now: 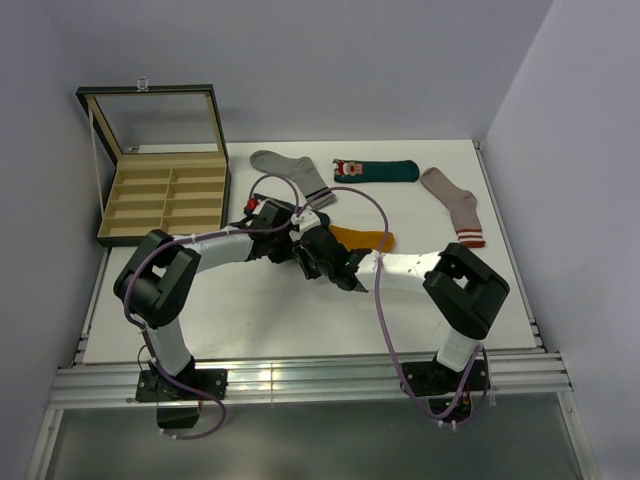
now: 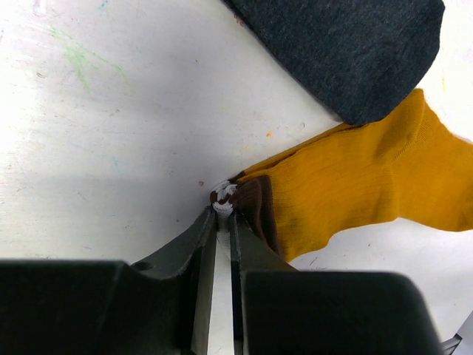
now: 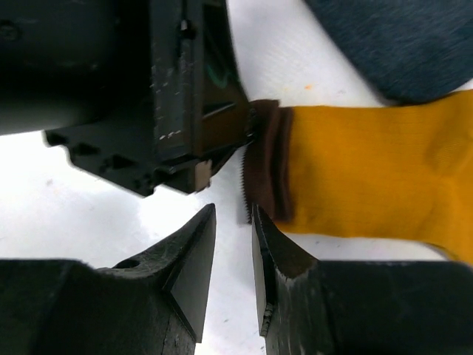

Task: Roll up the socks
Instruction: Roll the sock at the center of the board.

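Note:
The mustard-orange sock (image 1: 366, 238) lies flat at mid-table, its brown cuff (image 2: 255, 211) toward the arms. My left gripper (image 2: 223, 209) is shut on the cuff's far corner, and white threads show at its tips. My right gripper (image 3: 232, 208) stands open just short of the cuff's edge (image 3: 260, 181), nothing between its fingers, with the left gripper (image 3: 194, 151) right in front of it. In the top view both grippers (image 1: 312, 252) meet at the sock's left end. A navy sock (image 2: 347, 52) lies just beyond the mustard one. The dark teal sock (image 1: 377, 171) rests at the back.
A grey striped sock (image 1: 290, 170) lies at the back left. At the back right is a pinkish-beige sock (image 1: 456, 206). An open wooden compartment box (image 1: 165, 195) stands at the far left. The white table (image 1: 270, 320) ends close to the arm bases.

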Controlling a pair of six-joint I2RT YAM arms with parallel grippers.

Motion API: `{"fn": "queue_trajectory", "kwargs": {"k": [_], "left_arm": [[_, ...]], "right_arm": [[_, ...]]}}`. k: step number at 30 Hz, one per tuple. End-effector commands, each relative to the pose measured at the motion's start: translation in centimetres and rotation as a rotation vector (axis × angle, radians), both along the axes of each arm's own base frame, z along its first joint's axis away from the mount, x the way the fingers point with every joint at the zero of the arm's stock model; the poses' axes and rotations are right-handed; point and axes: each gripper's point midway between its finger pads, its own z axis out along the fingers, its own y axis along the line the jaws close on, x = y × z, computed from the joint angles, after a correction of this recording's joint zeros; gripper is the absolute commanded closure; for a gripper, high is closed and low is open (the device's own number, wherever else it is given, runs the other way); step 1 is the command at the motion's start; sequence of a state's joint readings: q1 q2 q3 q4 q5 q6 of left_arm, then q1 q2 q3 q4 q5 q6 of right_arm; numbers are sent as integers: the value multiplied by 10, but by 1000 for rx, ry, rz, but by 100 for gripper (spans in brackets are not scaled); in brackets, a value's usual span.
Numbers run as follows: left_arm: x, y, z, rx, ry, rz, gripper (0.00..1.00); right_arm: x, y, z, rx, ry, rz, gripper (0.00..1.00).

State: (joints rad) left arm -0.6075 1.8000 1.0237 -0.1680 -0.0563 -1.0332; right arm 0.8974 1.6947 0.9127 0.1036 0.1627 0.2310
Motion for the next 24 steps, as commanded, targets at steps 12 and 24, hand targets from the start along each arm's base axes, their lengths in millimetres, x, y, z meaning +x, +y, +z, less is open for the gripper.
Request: {"fn": "queue_trajectory", "kwargs": {"k": [12, 24], "left_arm": [[-6, 6, -12, 53, 35, -24, 84], [-8, 4, -15, 35, 38, -22, 84]], "right_arm": [[9, 13, -8, -59, -85, 31, 66], [4, -16, 10, 56, -147, -97, 66]]}}
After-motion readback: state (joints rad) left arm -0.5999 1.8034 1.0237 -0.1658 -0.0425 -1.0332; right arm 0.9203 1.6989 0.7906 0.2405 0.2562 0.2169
